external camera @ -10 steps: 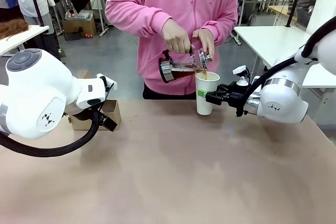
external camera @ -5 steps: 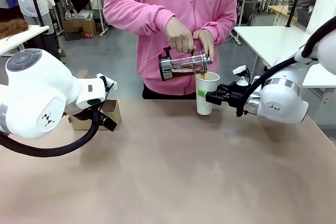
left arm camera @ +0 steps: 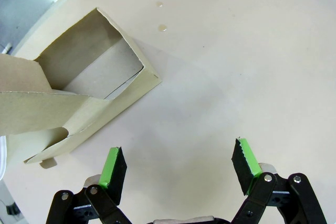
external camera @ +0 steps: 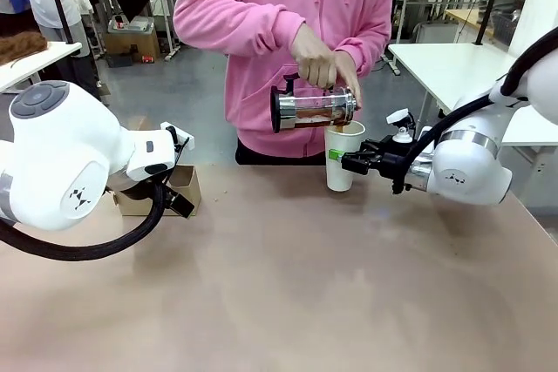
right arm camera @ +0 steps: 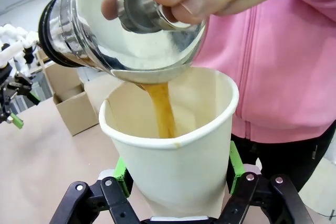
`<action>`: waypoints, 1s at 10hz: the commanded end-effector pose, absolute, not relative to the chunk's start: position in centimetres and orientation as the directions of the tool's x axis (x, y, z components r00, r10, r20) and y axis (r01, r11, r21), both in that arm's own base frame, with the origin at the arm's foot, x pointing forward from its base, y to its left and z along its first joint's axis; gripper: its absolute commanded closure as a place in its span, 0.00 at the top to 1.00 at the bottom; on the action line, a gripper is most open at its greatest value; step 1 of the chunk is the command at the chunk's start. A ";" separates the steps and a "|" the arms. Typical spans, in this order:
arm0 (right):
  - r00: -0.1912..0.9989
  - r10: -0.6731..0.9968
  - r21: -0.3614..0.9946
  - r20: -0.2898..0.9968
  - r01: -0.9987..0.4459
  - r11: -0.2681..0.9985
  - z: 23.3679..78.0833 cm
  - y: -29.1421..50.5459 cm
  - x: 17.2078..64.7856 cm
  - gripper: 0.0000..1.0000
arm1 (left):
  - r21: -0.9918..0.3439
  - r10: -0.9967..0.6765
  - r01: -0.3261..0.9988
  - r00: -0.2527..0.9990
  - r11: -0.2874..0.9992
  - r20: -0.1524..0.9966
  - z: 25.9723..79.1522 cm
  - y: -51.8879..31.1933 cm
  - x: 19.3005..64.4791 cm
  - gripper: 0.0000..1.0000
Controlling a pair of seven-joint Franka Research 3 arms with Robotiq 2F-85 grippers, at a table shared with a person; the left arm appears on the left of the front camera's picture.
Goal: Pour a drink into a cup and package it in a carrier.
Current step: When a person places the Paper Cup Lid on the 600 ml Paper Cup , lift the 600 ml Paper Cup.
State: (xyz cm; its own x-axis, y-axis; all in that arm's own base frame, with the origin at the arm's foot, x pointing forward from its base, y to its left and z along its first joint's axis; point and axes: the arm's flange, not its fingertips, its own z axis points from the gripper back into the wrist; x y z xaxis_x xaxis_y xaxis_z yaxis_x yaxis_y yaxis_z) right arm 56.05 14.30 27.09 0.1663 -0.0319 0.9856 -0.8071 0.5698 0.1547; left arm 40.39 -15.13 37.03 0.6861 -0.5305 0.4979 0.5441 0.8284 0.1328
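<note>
A person's hand (external camera: 319, 65) tips the glass jug (external camera: 314, 109), now higher and nearer level than a second ago, streaming the drink (right arm camera: 164, 109) into the cup (external camera: 340, 177) at the desk's (external camera: 288, 285) far edge. The right end effector (external camera: 343, 158) stays clamped on the cup. The left end effector (left arm camera: 180, 165) hangs spread wide beside the carrier (left arm camera: 89, 72).

One white cup (external camera: 343, 161) and one glass jug (external camera: 312, 109) meet at the table's (external camera: 288, 285) far edge. One cardboard carrier (external camera: 190, 182) sits toward its far left corner.
</note>
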 end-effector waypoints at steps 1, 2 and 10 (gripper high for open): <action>0.168 -0.042 0.161 0.985 -0.798 0.581 27.3 14.5 55.9 0.80 | 0.131 -0.530 0.545 0.686 0.828 0.499 37.1 -15.1 40.4 1.00; 0.168 -0.042 0.161 0.985 -0.798 0.581 27.3 14.5 55.9 0.80 | 0.131 -0.530 0.545 0.686 0.828 0.499 37.1 -15.1 40.4 1.00; 0.168 -0.042 0.161 0.985 -0.798 0.581 27.3 14.5 55.9 0.80 | 0.131 -0.530 0.545 0.686 0.828 0.499 37.1 -15.1 40.4 1.00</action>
State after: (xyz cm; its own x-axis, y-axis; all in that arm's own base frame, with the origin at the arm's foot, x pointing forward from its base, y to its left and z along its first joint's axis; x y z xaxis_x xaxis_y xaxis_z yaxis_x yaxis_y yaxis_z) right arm 55.98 14.26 27.00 0.1686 -0.0311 0.9852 -0.8064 0.5705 0.1560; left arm 40.39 -15.13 37.03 0.6861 -0.5304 0.4979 0.5441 0.8284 0.1328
